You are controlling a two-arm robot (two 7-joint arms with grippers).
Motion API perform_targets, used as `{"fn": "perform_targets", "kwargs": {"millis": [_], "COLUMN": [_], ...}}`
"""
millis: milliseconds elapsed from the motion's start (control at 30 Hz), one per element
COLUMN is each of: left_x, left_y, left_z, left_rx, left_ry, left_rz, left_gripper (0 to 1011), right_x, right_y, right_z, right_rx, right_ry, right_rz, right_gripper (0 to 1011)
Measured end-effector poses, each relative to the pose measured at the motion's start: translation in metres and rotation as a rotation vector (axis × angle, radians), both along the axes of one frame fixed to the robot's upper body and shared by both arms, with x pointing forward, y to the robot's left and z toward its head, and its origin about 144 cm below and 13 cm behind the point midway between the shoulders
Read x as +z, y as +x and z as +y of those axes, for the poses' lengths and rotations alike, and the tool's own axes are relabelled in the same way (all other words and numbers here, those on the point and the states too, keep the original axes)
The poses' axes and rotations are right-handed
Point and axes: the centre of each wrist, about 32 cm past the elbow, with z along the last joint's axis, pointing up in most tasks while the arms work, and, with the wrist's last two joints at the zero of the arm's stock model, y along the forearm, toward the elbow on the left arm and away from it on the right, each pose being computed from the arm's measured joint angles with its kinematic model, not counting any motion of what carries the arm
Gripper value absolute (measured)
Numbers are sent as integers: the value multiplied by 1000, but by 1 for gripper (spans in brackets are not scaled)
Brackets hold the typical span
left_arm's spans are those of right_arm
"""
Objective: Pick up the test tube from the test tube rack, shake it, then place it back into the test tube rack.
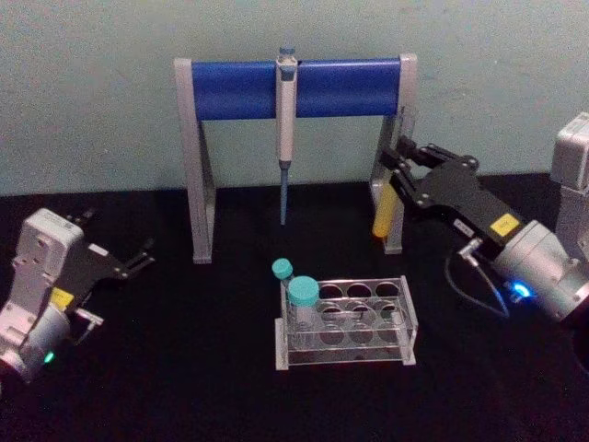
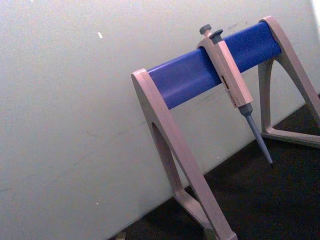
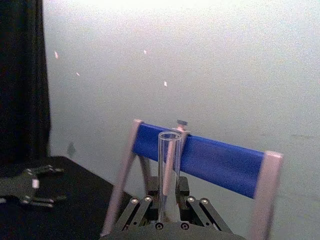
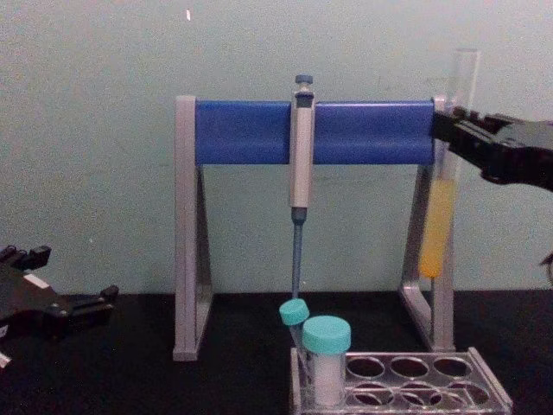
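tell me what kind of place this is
Likely a lab bench: a pipette hangs on a blue-barred stand, a clear test tube rack holds teal-capped tubes, and the right gripper grips a test tube of yellow-orange liquid.

Right tool [image 1: 394, 175] aloft, clenched; left tool [image 1: 115, 238] splayed.

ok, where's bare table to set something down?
Bare table between the parked left pincer and the test tube rack, also in front of the rack. Crowded at the right leg of the pipette stand, where the right pincer holds the test tube.
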Motion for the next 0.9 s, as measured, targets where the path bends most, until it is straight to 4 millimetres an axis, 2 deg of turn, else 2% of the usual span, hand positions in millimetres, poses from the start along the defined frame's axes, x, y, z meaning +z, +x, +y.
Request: {"fn": "perform_targets", "kwargs": {"millis": [167,367,667,900], "left_x": [0,0,0,0], "left_y": [0,0,0,0], "left_z": [0,0,0,0], "left_rx": [0,0,0,0], "left_ry": [0,0,0,0], "left_rz": [0,0,0,0], "left_gripper": [1001,1001,1001,1001], "right_x": [-3,-3,2,7], "right_y": [3,2,-9,-17], "right_z": [8,6,-16,-37], "right_rx": [81,174,247,186], "right_ry": [40,49,10,-61], "right_rz": [19,48,95,102], "right_gripper": [222,221,221,222]}}
